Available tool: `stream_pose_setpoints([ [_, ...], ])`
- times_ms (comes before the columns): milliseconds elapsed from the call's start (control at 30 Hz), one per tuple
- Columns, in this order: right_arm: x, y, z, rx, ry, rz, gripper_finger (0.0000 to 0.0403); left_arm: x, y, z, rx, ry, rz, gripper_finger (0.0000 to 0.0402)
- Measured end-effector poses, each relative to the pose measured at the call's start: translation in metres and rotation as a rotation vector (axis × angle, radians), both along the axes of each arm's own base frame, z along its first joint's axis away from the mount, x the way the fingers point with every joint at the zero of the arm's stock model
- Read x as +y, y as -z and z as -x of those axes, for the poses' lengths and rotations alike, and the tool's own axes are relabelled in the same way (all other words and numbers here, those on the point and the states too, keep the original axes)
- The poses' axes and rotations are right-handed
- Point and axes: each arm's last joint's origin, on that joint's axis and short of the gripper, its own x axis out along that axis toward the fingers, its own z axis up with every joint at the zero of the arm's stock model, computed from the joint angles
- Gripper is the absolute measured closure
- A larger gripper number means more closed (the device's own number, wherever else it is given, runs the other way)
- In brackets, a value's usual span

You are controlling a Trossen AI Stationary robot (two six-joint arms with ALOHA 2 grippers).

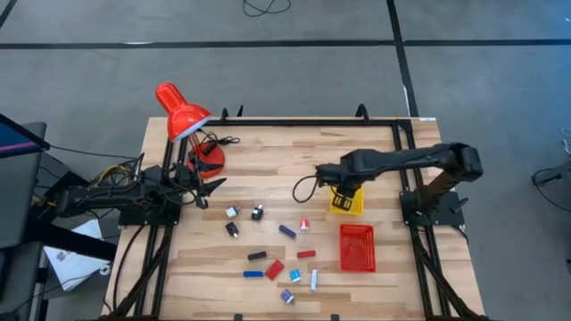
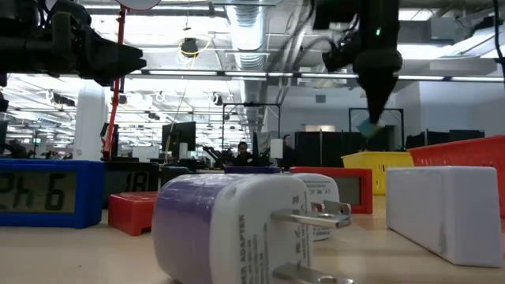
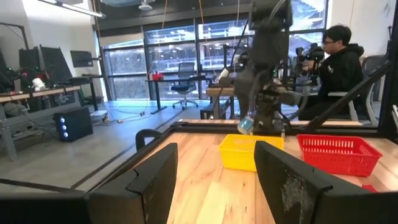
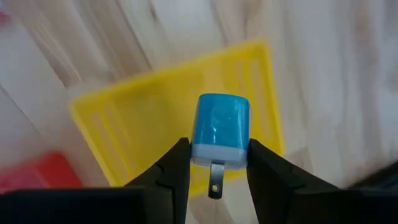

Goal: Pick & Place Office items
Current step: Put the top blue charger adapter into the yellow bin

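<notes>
1. The right gripper [image 4: 214, 163] was seen closed on a small light-blue plug adapter [image 4: 217, 127], its metal prong pointing up between the fingers. The fingers were closed only to the width of its white base.
2. The gripper was held directly above the yellow tray [image 1: 349, 201]; in the right wrist view the tray [image 4: 124, 124] filled the background beneath the adapter.
3. In the low view the adapter [image 2: 368, 126] was recorded raised clear of the tray [image 2: 381, 162], not yet inside it.
4. The left gripper [image 1: 202, 190] was parked far from the tray, near the base of the red desk lamp [image 1: 183, 111], with its fingers spread and nothing between them.
5. The remaining office items [image 1: 278, 259] lay scattered on the table [image 1: 294, 147] to the left-arm side of the tray and of the red mesh basket [image 1: 357, 247].
6. Judged step: release into the tray, pending.
7. Risk: the hold was on the upper end only, so the piece could pivot or slip before release.
8. Risk: a drop from this height could bounce the light piece over the tray's low rim, or onto the table beside the basket.
</notes>
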Motion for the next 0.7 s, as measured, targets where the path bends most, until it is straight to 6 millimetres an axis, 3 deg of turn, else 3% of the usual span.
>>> stream_pose_setpoints([
  [333, -0.038, 0.060, -0.011, 0.367, -0.125, -0.099, 0.0286, 0.000, 0.001, -0.001, 0.013, 0.000, 0.001, 0.0193],
  [500, -0.037, 0.083, -0.018, 0.510, -0.285, -0.050, 0.0286, 0.000, 0.001, -0.001, 0.015, 0.000, 0.002, 0.0193],
  [700, -0.025, 0.092, -0.021, 0.595, -0.506, -0.076, 0.0285, 0.000, 0.001, -0.001, 0.017, 0.000, 0.002, 0.0193],
])
